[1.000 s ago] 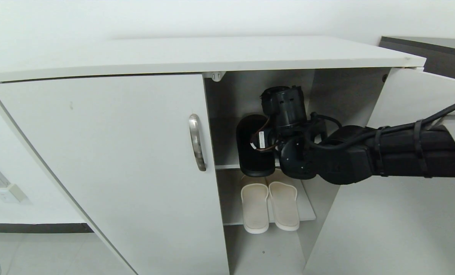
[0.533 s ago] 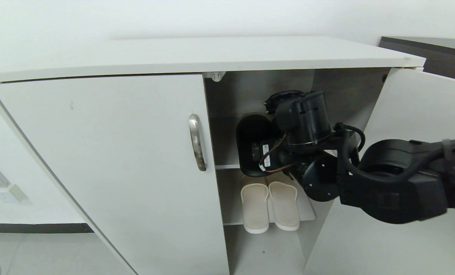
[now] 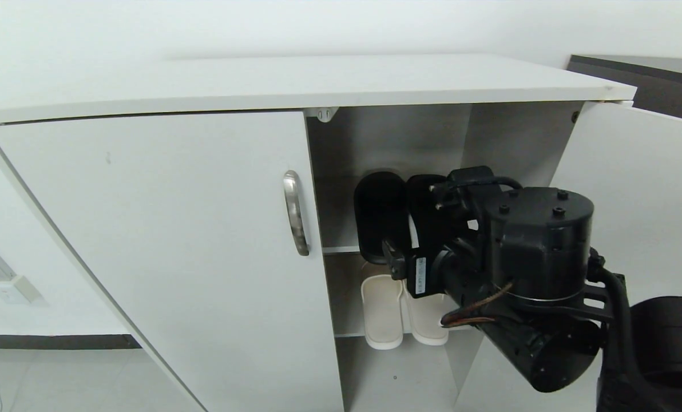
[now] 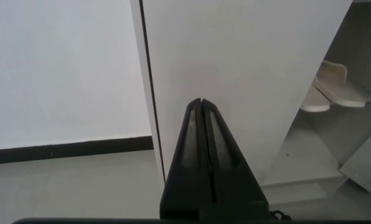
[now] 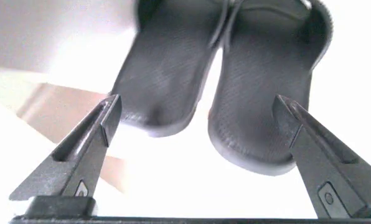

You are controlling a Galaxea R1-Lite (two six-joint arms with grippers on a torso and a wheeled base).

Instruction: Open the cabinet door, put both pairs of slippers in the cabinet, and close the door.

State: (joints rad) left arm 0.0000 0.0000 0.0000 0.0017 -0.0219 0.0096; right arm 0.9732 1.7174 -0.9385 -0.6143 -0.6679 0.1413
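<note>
Black slippers (image 3: 380,217) on upper shelf (image 3: 341,250), white slippers (image 3: 382,312) on lower shelf (image 3: 349,335): I judge both pairs stowed. Right gripper (image 5: 198,106) spread wide, empty, just before black pair. Left gripper (image 4: 201,106) closed, empty. Cabinet door (image 3: 633,189) open; closing remains.

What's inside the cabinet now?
Black slippers on the upper shelf, white slippers on the lower one. The closed left door hides that side; the right arm partly covers both pairs.
</note>
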